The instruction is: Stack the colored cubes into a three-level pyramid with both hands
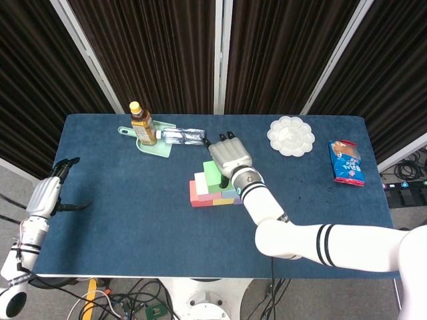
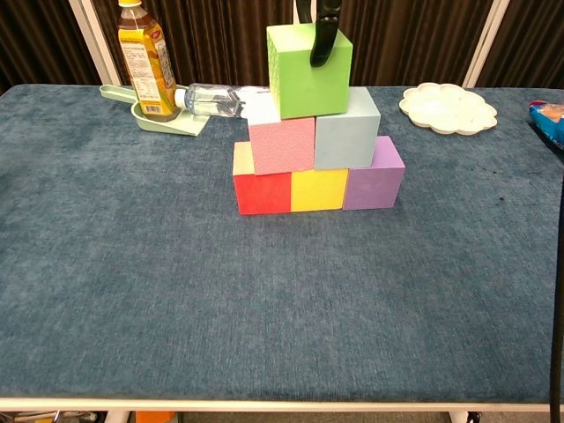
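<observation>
Fingertips (image 2: 322,44) alone show from the chest; overhead, your right hand (image 1: 229,157) grips the green cube (image 2: 310,70), left hand (image 1: 47,195) hangs open off the blue table (image 1: 120,220), dark curtains (image 1: 160,53) behind.

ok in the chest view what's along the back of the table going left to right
tea bottle → clear bottle lying on its side → green cube atop the pyramid → white palette dish → blue snack packet
</observation>
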{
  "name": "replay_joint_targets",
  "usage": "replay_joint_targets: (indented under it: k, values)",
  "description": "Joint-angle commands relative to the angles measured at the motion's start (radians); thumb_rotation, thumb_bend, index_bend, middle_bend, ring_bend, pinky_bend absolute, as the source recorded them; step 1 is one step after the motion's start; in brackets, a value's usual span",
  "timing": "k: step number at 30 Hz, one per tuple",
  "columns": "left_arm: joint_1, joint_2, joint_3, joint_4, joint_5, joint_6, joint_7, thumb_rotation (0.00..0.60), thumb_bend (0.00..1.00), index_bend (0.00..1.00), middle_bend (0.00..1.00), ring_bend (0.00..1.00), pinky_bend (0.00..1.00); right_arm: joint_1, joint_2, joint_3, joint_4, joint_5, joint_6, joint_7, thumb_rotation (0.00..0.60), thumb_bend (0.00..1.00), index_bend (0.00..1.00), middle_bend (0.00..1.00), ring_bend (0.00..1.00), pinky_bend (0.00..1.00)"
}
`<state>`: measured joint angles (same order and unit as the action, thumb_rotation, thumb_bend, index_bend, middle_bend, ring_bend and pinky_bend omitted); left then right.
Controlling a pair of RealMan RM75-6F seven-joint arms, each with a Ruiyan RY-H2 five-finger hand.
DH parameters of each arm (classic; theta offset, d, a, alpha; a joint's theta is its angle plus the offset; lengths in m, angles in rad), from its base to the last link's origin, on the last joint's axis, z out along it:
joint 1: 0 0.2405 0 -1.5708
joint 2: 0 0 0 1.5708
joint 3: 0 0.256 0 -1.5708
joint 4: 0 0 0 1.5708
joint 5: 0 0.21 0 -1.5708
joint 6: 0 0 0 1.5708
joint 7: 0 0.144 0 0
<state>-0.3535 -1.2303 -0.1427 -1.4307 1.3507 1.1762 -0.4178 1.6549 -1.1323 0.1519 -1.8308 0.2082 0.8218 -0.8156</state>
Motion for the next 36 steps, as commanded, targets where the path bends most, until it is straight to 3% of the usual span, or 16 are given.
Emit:
replay_joint_targets:
  k: [1,21,36]
  values:
    - [0.0,0.001,-0.001,-0.003,-0.001,0.0,0.003,0.6,0.0,0.09,0.09,0.01,0.12,0.003,-0.005,0.0,0.005,0.002,-0.003,0.001,0.6,0.12,0.0,0.58,0.07,0.0]
    - [0.013,-0.009,0.007,0.026,0.016,0.017,-0.026,0.6,0.0,0.09,0.09,0.01,0.12,0.012,-0.032,-0.007,0.028,0.017,0.003,-0.006,0.6,0.11,0.0,0.56,0.07,0.0]
    - [0.01,-0.011,0.004,0.015,0.024,0.028,-0.001,0.6,0.0,0.09,0.09,0.01,0.12,0.011,-0.015,-0.013,0.02,0.037,-0.044,-0.002,0.6,0.0,0.0,0.24,0.0,0.0]
